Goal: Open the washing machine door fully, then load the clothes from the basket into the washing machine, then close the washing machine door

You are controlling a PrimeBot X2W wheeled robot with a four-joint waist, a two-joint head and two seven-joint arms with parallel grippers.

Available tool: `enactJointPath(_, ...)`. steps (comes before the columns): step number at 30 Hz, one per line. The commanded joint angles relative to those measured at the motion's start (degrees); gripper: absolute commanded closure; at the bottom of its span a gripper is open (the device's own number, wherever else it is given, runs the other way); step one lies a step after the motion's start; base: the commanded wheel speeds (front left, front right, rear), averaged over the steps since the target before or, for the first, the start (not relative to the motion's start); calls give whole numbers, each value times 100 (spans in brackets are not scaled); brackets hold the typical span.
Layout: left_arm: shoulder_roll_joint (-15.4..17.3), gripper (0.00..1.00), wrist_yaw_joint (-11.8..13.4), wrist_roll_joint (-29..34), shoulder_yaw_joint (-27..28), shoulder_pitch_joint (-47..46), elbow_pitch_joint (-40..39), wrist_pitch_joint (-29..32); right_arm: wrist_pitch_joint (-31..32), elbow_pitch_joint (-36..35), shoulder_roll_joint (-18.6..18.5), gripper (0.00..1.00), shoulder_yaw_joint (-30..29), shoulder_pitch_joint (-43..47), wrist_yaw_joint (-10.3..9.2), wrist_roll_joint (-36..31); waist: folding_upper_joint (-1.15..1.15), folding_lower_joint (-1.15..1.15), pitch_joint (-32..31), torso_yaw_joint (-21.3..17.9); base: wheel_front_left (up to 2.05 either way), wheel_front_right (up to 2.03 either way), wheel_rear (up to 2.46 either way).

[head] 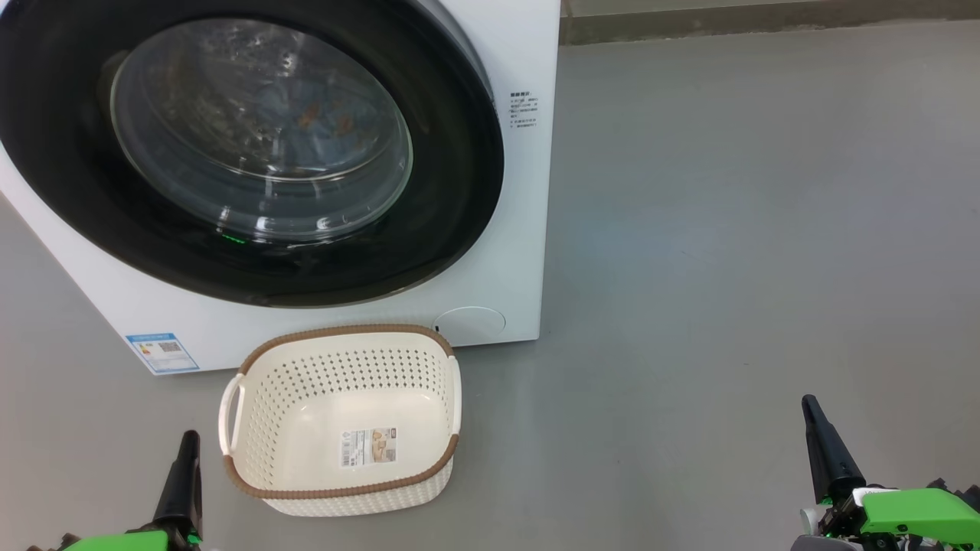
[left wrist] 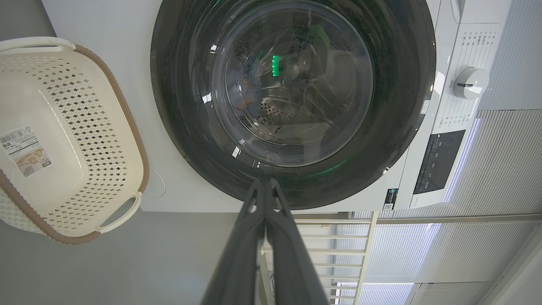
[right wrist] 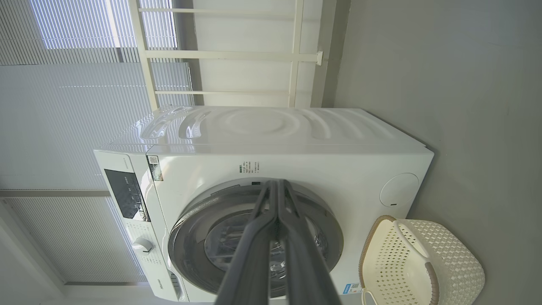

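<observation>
The big white boxy front-loading washing machine (head: 509, 252) stands on the smooth matt grey floor (head: 727, 229). Its large round door (head: 459, 153), a wide glossy black rim around a bulging clear glass bowl, lies shut flat against the front panel. Through the glass, the light blue clothes with orange-brown prints (head: 306, 115) show dimly inside the drum. A round flush hatch (head: 469, 321) sits at the panel's lower right corner and a blue energy sticker (head: 162, 352) at its lower left.

The small cream-white perforated plastic basket (head: 344, 330), rounded-rectangular with a brown woven-look rim, sits on the floor just before the machine's bottom edge. A paper label sticker (head: 369, 446) lies on its smooth base.

The left gripper (head: 189, 440) has its long dark tapered fingers pressed together, holding nothing, low beside the basket's left handle. The right gripper (head: 810, 405) is likewise closed on nothing, well apart to the right.
</observation>
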Motion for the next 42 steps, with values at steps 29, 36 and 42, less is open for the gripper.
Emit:
enactJointPath(29,115,100,-60,-22,191,-228,-105,40,48,-141,-30,100,124,-236,-6,8,0,0,0,0,0,0,0)
enactJointPath(36,115,100,-60,-22,190,-228,-105,40,49,-141,-29,100,123,-236,-6,8,0,0,0,0,0,0,0)
enactJointPath(42,115,100,-60,-22,190,-228,-105,40,49,-141,-29,100,122,-236,-6,7,0,0,0,0,0,0,0)
